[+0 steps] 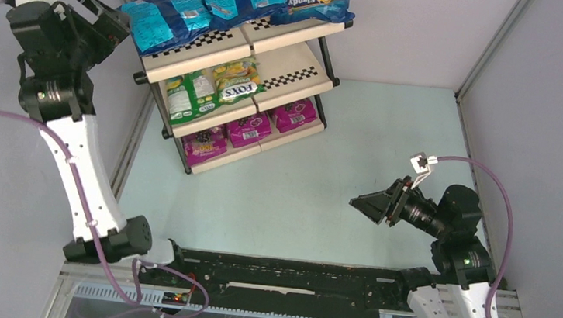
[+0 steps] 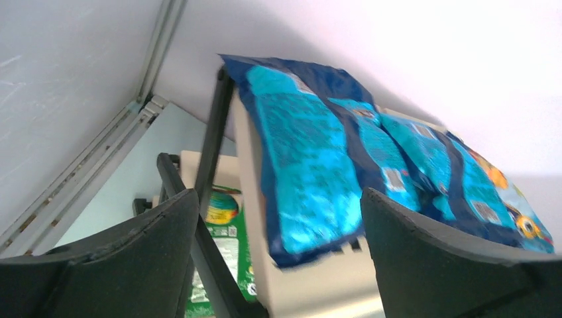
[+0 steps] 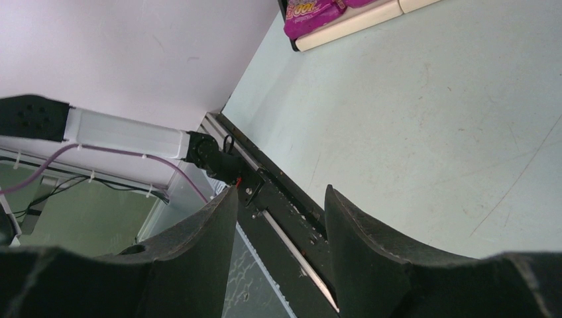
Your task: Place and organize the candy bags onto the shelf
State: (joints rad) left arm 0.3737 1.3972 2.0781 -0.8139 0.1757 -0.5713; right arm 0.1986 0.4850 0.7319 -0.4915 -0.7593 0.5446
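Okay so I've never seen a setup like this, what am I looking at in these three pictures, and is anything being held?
Two robot arms are bolted to a table's near edge. One picture looks down from above; the other two come from cameras on each wrist, so the dark shapes at the bottom are that arm's own fingers. The left hand hangs open beside the shelf, next to a teal bag on the top tier. The right hand hovers over the bare table, jaws apart. Neither holds anything. The shelf carries blue bags on top, green ones in the middle, magenta ones at the bottom.
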